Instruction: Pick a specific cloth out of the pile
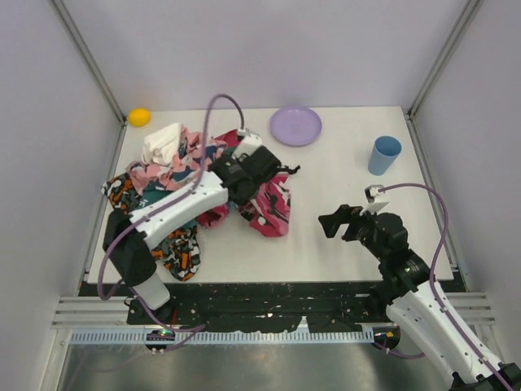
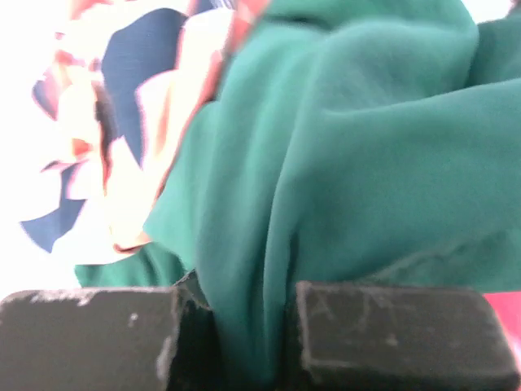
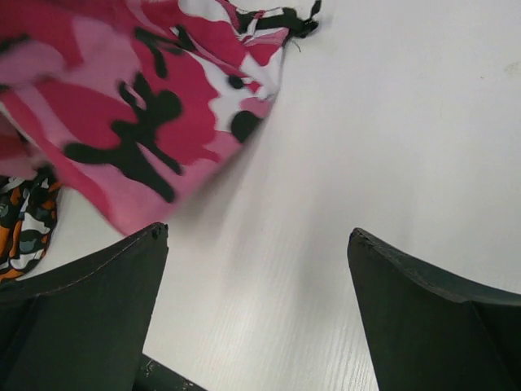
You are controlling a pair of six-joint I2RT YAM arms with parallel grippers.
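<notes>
Two fingers [image 2: 391,334] of the left gripper [image 2: 244,334] stand almost together with a fold of dark teal cloth [image 2: 366,163] pinched in the narrow gap between them, so the gripper is closed on that fabric and not on the piece the task wants. My reading is that the teal layer is held in order to lift or peel it off what lies below, since the sky-blue cloth shows in none of the views; it is presumably buried under the pile [image 1: 175,175], but I cannot tell where.

From the gripper outward, the left forearm runs back toward 7 o'clock in the overhead view. The arm is stretched low over the heap, with the wrist tipped down into its 3 o'clock edge. Just beside it, at 5 o'clock, lies a pink camouflage cloth [image 1: 273,208], partly spread on the table [image 1: 326,175].

The right gripper [image 1: 332,221] has its jaws spread wide and holds nothing. It hangs over bare table at 3 o'clock from the pile, pointing toward it, with the pink cloth's edge in its wrist view. The elbow is folded back toward 5 o'clock, which looks like a waiting pose, ready to take or steady cloth.
</notes>
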